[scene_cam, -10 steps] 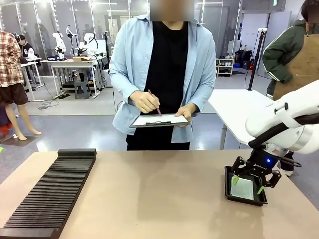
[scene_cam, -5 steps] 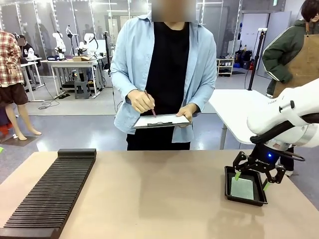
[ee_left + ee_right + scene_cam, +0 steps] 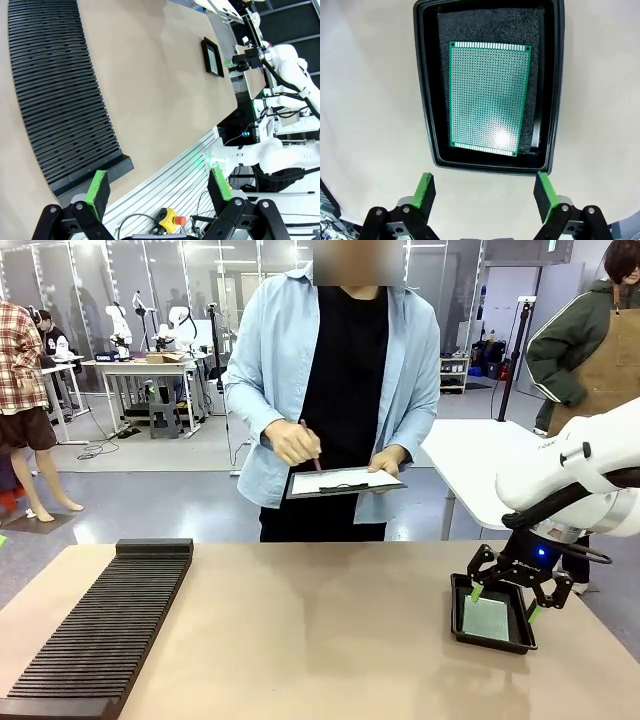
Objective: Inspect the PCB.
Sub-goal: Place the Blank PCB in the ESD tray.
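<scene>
Across a tan table [image 3: 320, 640] in a busy robotics lab, a person in a pale blue shirt stands at the far side, holding a clipboard [image 3: 345, 481] level at waist height and a pen [image 3: 310, 447] over its white sheet, apparently ready to record findings. On the robot's left, a long black ribbed rack [image 3: 100, 630] runs along the table's edge, its slots seemingly meant to stand boards upright. At the right, a shallow black tray [image 3: 547, 100] lined with dark foam cradles the PCB [image 3: 489, 95], which lies flat and face up, probably so the padding protects it and its grid of holes can be viewed from above. The right gripper [image 3: 485, 192] hovers just above the tray's near rim, green pads spread wide and holding nothing, which suggests looking rather than grasping. The left gripper [image 3: 157, 187] hangs well apart over the table's near edge by the rack, jaws likewise wide and empty. No brand, label or legible writing can be made out on the board, tray or paper.
</scene>
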You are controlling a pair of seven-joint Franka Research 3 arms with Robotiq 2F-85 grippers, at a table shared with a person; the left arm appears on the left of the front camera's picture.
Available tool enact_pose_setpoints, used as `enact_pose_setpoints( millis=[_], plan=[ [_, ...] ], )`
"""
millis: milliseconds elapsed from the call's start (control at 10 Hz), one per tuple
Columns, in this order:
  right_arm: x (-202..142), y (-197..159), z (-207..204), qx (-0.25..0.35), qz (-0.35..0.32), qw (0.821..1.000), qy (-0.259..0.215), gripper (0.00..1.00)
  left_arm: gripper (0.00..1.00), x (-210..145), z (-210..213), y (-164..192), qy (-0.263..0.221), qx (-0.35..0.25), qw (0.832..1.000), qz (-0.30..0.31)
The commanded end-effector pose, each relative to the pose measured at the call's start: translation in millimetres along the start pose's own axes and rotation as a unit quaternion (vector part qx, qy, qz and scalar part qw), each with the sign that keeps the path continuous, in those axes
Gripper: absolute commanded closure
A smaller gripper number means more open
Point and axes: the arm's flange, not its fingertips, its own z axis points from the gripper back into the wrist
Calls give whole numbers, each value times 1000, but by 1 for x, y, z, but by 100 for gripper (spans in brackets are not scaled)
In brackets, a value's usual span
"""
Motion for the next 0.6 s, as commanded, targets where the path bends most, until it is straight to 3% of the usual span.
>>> enact_pose_setpoints(
  millis=[0,500],
  plan=[
    [1,0,-1,2,8,1000,-4,0,0,-1,2,-3,9,5,1000,4],
    [0,0,0,0,0,1000,0,0,0,-1,2,-3,9,5,1000,4]
  ],
)
